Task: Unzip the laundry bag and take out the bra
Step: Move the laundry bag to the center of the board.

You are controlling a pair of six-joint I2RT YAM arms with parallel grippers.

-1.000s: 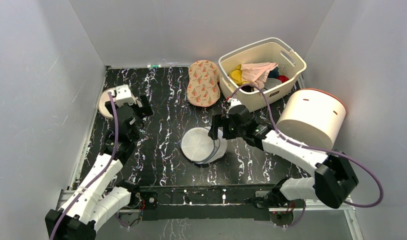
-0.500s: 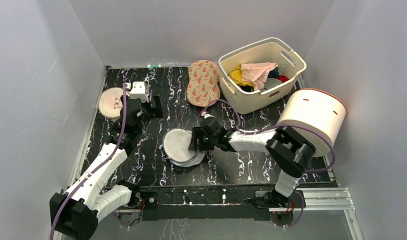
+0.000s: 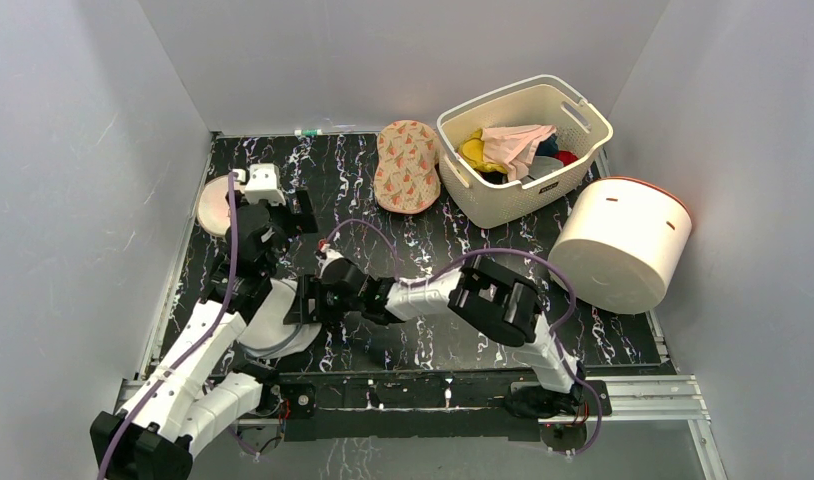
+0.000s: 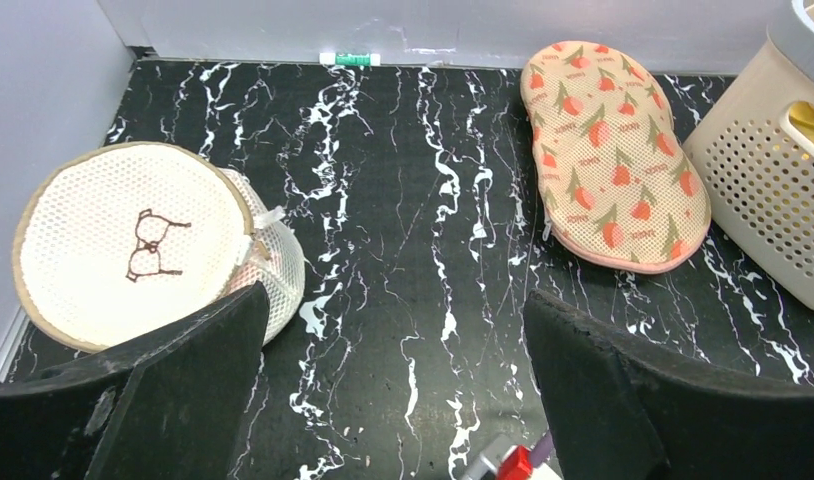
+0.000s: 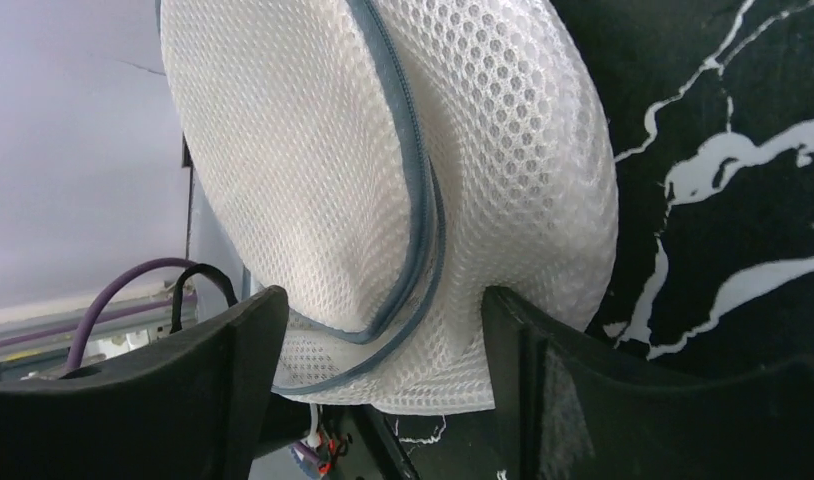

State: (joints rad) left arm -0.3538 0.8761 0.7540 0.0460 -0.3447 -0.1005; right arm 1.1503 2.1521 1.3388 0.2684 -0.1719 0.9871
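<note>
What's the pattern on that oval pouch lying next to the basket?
The pouch is beige mesh printed with orange-red flowers, clearest in the left wrist view.

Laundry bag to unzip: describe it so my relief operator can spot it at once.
On the black marbled table, look at the near left, beside the left arm. The laundry bag is the round white mesh drum there, its edge in the right gripper. Unlike the other round mesh bag farther back, it has a grey zip band and no bra drawing.
</note>
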